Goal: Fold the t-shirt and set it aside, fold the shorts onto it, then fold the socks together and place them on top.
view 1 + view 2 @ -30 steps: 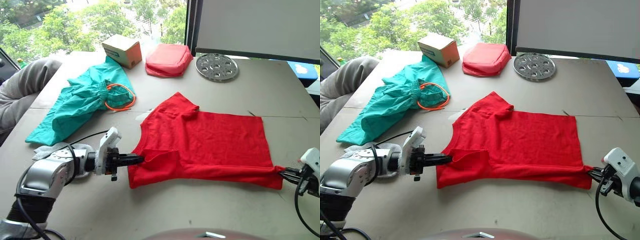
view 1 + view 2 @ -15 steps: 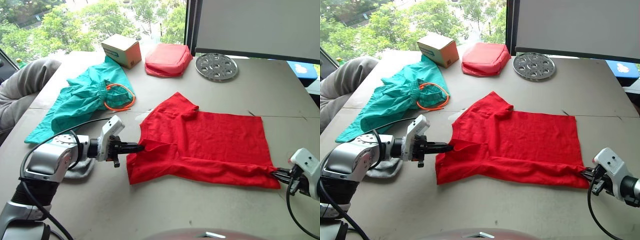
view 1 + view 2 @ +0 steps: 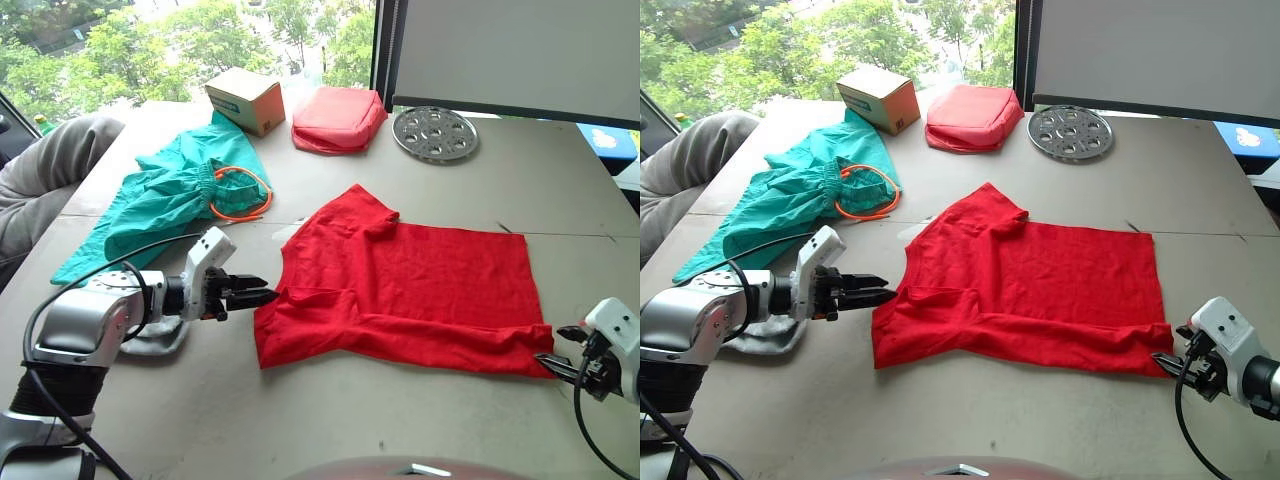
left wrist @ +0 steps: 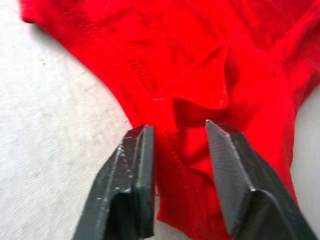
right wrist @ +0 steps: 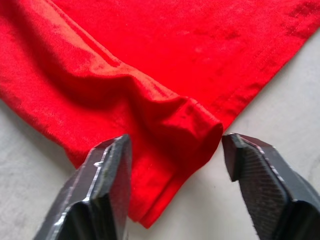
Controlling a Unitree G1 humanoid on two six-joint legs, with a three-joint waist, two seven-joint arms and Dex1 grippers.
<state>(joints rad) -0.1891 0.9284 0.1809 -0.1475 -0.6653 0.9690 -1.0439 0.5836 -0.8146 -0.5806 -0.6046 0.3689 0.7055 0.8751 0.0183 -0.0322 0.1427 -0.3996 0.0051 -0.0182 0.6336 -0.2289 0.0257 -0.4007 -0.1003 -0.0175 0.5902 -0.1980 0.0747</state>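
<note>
The t-shirt (image 3: 415,287) lay spread on the surface (image 3: 400,410) with its near long edge doubled over into a narrow band, and that fold had just been let go at both ends. Half a second before, each gripper had been clamped on an end of the folded band; now the left gripper (image 3: 262,295) had backed off a little from the collar end with its black fingers (image 4: 135,165) parted, the rumpled sleeve and hem lying just ahead of them, and the right gripper (image 3: 1167,364) sat just off the bottom corner with its fingers (image 5: 107,170) wide apart either side of the rolled corner, touching no cloth. The band stayed where it had been laid, which suggested the first lengthwise fold was done, though the corners looked puffy and might spring open. The far side and its sleeve were still unfolded, so the shirt was probably early in its folding and not ready to set aside. Beyond the collar end, the teal shorts (image 3: 165,200) lay bunched with the orange drawstring (image 3: 240,195) looped on top, untouched. A light grey sock (image 3: 160,338) lay partly under the left arm. Further back stood a cardboard box (image 3: 245,100), a red padded pouch (image 3: 338,118) and a round perforated metal tray (image 3: 434,132), and a person's grey-clad knee (image 3: 45,165) sat at the surface's left edge.
</note>
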